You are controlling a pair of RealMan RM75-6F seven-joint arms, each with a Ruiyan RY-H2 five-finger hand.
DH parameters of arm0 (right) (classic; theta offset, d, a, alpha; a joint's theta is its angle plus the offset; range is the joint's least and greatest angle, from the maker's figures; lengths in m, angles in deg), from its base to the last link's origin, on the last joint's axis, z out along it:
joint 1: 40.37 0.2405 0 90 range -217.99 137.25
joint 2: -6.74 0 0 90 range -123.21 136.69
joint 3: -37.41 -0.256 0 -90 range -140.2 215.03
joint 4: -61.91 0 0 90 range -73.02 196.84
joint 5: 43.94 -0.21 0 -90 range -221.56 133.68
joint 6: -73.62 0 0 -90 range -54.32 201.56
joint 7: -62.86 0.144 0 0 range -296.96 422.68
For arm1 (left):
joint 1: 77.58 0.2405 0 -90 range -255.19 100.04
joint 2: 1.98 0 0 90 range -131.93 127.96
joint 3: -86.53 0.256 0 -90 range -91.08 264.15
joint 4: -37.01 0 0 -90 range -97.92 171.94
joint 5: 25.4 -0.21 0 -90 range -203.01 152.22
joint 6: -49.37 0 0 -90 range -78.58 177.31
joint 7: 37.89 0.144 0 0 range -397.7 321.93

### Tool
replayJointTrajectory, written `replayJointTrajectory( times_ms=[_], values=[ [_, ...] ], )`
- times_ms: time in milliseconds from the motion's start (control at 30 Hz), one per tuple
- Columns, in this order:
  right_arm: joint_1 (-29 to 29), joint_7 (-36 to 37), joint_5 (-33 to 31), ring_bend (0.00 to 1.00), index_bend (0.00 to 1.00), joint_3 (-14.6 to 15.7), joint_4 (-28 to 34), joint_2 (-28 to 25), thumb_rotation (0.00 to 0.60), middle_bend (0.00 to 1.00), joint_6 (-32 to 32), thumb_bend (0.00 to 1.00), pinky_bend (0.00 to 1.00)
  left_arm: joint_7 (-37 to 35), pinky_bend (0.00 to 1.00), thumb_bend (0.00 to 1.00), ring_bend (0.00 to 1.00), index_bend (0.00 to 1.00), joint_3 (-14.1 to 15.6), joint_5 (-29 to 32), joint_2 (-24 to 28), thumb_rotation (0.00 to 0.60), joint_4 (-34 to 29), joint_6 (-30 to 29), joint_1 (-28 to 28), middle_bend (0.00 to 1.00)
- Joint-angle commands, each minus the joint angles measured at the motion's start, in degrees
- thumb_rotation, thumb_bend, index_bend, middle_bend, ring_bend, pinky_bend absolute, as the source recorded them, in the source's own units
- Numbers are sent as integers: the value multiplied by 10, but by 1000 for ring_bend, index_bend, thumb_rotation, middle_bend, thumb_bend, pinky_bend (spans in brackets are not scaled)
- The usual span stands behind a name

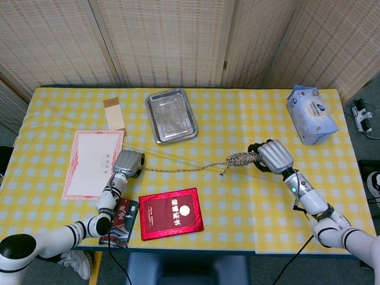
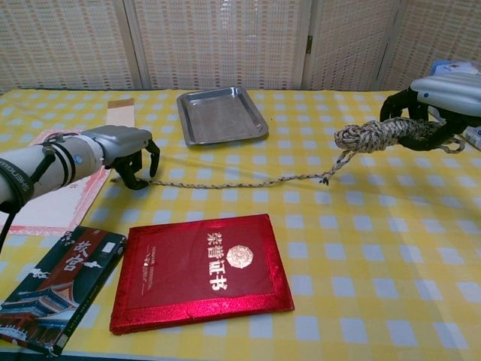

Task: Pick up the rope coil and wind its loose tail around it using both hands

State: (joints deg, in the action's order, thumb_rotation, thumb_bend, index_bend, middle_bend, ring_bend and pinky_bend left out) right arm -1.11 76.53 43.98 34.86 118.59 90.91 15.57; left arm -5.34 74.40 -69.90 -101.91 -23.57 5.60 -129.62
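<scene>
Nearest the robot: dark book (image 2: 56,286) with a temple print, flat at the table (image 1: 237,228) front edge, and a glossy red folder (image 2: 204,272) with a gold emblem just right of it.

Left hand (image 2: 126,149) is low, palm down, fingers curled onto the tail (image 2: 225,183) end. It looks pinched between the fingertips, but the contact is hidden from both cameras, so can't tell for sure. Forearm comes in from the lower left, over the edge of the pink-bordered certificate (image 1: 92,161).

The tail is a thin, speckled twisted cord; it runs along the checked yellow cloth from the left hand rightwards, then rises to the coil (image 2: 372,135).

Right hand (image 2: 436,101) holds the coil off the table (black fingers wrapped around its right end, silver back of hand up). Coil is a short, thick bundle of the same braided rope, lying roughly horizontal, its free end pointing at the left hand.

Further back: shallow rectangular metal tray (image 1: 171,115), dull steel, slightly skewed; small tan card (image 1: 113,113) left of it; blue-white wipes pack (image 1: 311,113), soft plastic, at the far right.
</scene>
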Motion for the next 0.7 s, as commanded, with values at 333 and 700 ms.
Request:
replayJointTrajectory(
  times_ms=[333,700],
  values=[
    [-1,6,0,586,771,1,-10,5,600,536,2,530,479,-6,795,421,890,564,6,1,-11,600,13,-2,-4,965],
    [-3,6,-1,585,771,2,-9,4,600,536,2,530,479,-13,797,475,893,583,7,3,-15,600,23,5,-7,969]
  ],
)
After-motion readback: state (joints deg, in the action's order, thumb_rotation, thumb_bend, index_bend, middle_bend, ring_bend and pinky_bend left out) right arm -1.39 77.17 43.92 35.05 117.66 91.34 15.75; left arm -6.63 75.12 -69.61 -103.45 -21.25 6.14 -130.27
